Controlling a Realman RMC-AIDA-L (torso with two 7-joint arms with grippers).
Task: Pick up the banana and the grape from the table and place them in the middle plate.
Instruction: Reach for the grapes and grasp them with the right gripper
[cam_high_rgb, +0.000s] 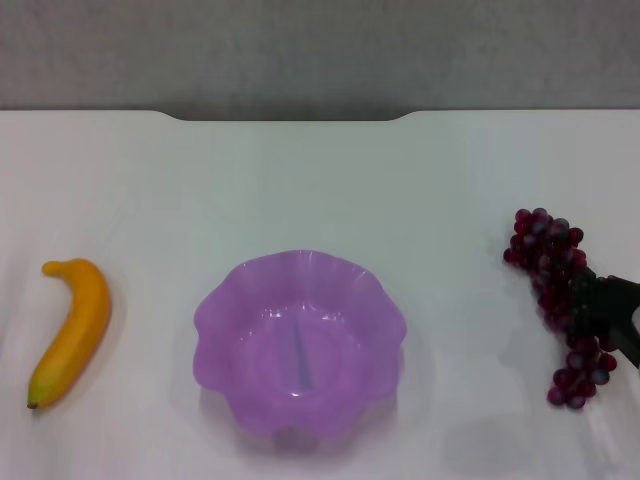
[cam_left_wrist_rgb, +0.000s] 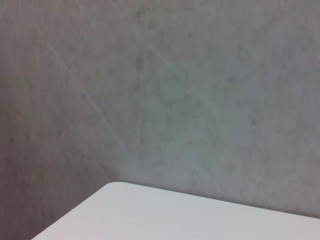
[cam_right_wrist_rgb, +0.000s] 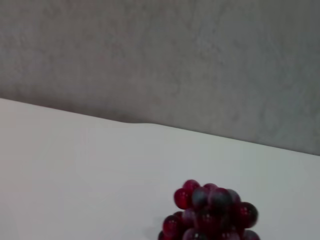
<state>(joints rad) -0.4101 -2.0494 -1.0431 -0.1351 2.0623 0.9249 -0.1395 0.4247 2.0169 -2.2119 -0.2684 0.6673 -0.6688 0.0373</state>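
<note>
**Kid:** Where is the right gripper (cam_high_rgb: 600, 312)?

**Friend:** It is far over on the right side of the table (cam_high_rgb: 300, 180). It is dark, and only a bit of it shows at the edge of the head view. It is right at the grapes (cam_high_rgb: 556, 300).

**Kid:** Is it holding them?

**Friend:** I cannot tell. The black part lies across the lower middle of the bunch, with grapes on both sides of it. The jaws are hidden, but they are pinched almost shut.

**Kid:** Where is the plate (cam_high_rgb: 215, 325)?

**Friend:** The purple plate is well away from those jaws, toward the middle of the table. There is nothing in it.

**Kid:** And the banana (cam_high_rgb: 72, 330)?

**Friend:** It is even farther from them, past the plate, on the left side. It lies flat with its dark tip toward the robot.

**Kid:** And the left gripper?

**Friend:** It does not show. Its own camera only sees a table corner (cam_left_wrist_rgb: 165, 215) and a gray wall (cam_left_wrist_rgb: 160, 90).
</note>
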